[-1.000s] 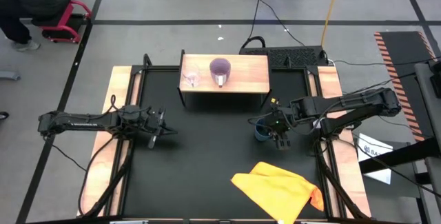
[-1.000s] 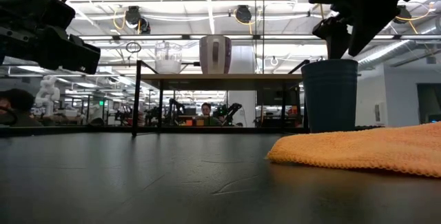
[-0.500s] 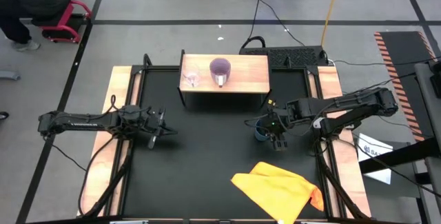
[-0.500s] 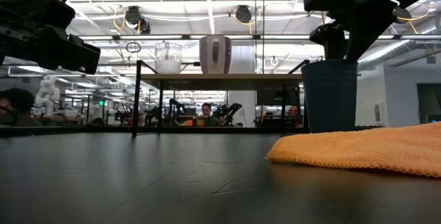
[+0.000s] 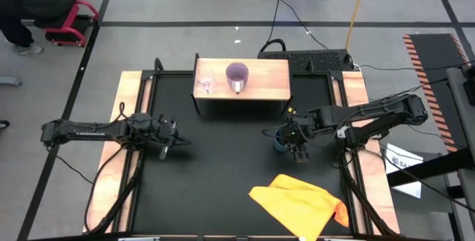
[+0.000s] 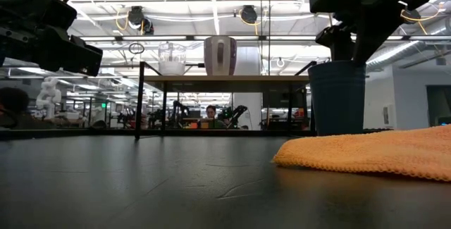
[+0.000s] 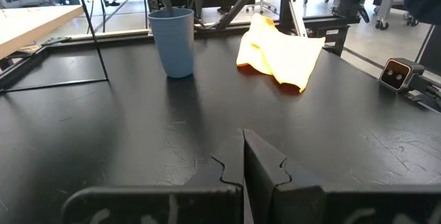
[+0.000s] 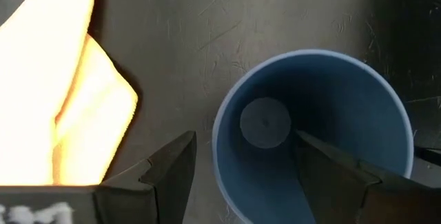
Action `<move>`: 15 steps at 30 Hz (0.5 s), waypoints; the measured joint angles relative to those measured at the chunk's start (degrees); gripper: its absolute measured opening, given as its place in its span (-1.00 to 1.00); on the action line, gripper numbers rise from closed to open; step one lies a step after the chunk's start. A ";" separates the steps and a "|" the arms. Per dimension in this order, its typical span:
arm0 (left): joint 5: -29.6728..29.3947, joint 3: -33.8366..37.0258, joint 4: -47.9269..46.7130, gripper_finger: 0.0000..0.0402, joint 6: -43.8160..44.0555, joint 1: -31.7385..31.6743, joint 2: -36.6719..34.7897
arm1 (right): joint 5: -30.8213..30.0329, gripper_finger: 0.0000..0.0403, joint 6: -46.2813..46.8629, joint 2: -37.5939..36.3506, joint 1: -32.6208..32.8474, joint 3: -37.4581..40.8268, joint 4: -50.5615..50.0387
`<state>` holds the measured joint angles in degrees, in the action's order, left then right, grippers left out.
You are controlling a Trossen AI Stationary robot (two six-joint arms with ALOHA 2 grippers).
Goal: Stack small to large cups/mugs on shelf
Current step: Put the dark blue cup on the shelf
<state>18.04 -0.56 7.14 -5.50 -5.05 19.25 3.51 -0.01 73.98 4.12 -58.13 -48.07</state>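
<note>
The dark blue cup (image 5: 280,143) stands upright on the black table, right of centre; it also shows in the low view (image 6: 338,98). My right gripper (image 8: 244,141) is open above it, pointing down. One finger hangs inside the cup's mouth and one outside its wall (image 8: 219,148), neither plainly touching. The light purple mug (image 5: 237,75) and the tiny clear glass (image 5: 206,85) stand on the shelf's wooden top (image 5: 267,85) at the far middle. My left gripper (image 7: 244,158) is shut and empty, low over the table's left part.
A crumpled yellow cloth (image 5: 300,200) lies on the table near the front edge, just in front of the blue cup. Pale wooden side rails (image 5: 122,122) run along the table's left and right. A person sits beyond the far left corner (image 5: 30,4).
My right gripper has gone a little toward the table's left edge and down over the blue cup, so that one finger now hangs inside the cup's mouth. The cup has stayed where it was.
</note>
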 joint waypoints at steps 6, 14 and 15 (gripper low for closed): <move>0.00 -0.02 -0.02 -0.98 0.00 -0.01 0.00 | 0.00 0.01 -0.21 0.00 0.00 0.00 -0.01; -0.02 -0.02 -0.02 -0.98 -0.20 -0.01 0.00 | 0.00 -0.27 -3.49 0.00 0.00 0.00 -0.27; -0.02 -0.02 -0.02 -0.98 -0.22 0.00 0.00 | -0.01 -0.31 -4.07 0.00 0.00 0.00 -0.25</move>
<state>18.02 -0.58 7.11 -5.72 -5.05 19.25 3.50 -4.08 73.97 4.12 -58.13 -48.33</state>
